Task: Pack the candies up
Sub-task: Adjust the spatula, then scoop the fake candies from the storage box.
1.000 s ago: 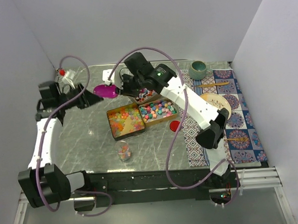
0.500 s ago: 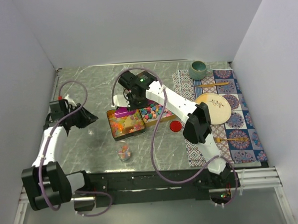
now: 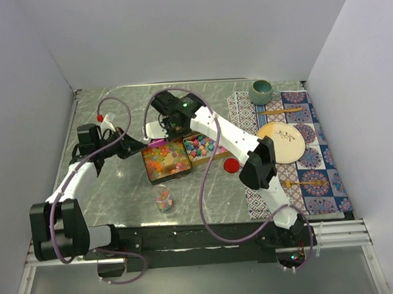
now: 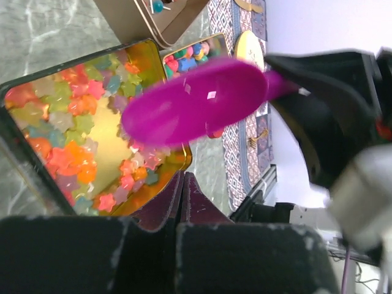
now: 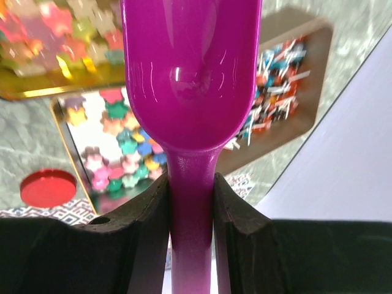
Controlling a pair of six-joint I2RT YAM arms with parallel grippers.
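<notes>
On the table (image 3: 119, 184), candies (image 5: 37, 24) lie under the right claw's (image 5: 191, 196) scoop (image 5: 191, 73)

Right gripper (image 5: 191, 191) has the purple scoop (image 5: 191, 79) pinched by its handle, bowl over the tins (image 5: 61, 90) of star-shaped candies (image 5: 116, 141), wrapped pieces (image 5: 278, 92) off right, red lid (image 5: 48, 187) lower left.

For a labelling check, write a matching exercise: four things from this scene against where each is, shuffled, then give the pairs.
1 purple scoop
2 red lid
3 glass jar
4 green cup

A on the patterned cloth
B clamped in the right hand
C just right of the tins, off the cloth
D in front of the tins, on the near side

Pairs: 1-B, 2-C, 3-D, 4-A.
</notes>
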